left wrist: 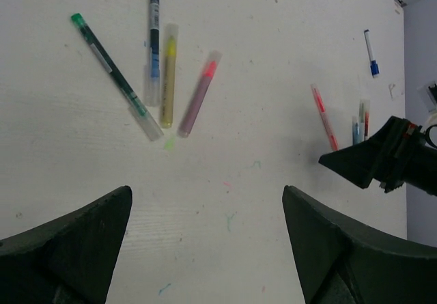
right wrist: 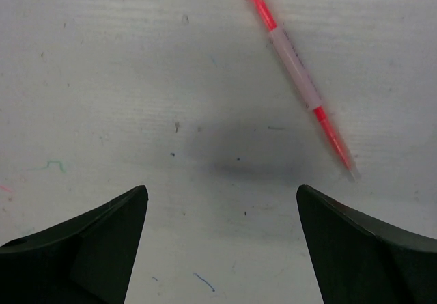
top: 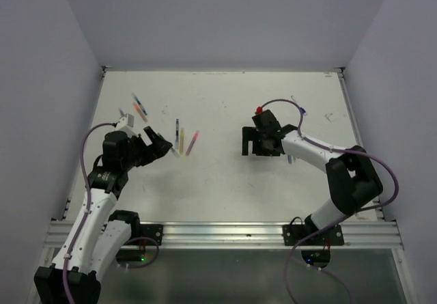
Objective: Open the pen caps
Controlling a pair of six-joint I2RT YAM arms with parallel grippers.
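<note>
- Right of our left gripper [left wrist: 206,191], the nearer, four pens [left wrist: 167,78] are lying lengthwise.
- It and the right gripper [right wrist: 222,189] are gaping wide, empty.

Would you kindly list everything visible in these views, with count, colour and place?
fanned pens: four; green, blue, yellow, pink; ahead of left claw
red pen: one; red, pale middle; ahead of right claw
far-left pens: several; orange, blue; table's far left
short pen: one; white, blue end; table's far right
small pens: three; blue, red; beside right claw
table: one; white, ink-flecked; under everything
left claw: one; black; open, empty
right claw: one; black; open, empty
cables: two; purple; along the arms
</note>
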